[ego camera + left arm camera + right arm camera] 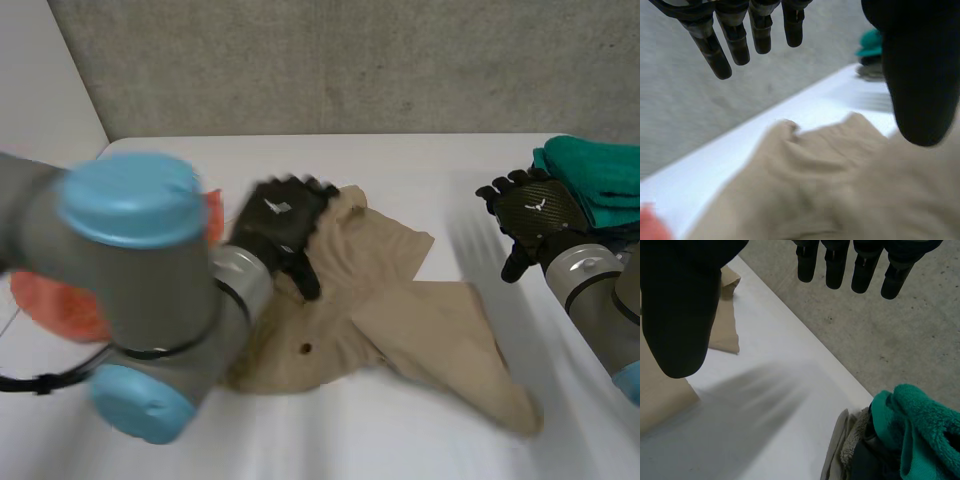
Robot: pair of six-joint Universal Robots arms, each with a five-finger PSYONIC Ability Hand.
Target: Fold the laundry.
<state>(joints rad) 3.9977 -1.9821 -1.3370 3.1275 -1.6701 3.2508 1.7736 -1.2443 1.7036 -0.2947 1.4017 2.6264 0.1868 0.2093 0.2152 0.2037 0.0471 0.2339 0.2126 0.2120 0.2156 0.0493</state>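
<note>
Beige shirt (400, 320) under left hand (275, 225); fingers (737, 47) straight, holding nothing.

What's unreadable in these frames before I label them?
- Orange cloth: head view, mostly hidden behind the left arm.
- Beige garment: head view, part lies under the left hand; contact between them cannot be told.
- Teal pile: cut off by the head view's side edge; what lies under it is unclear.
</note>
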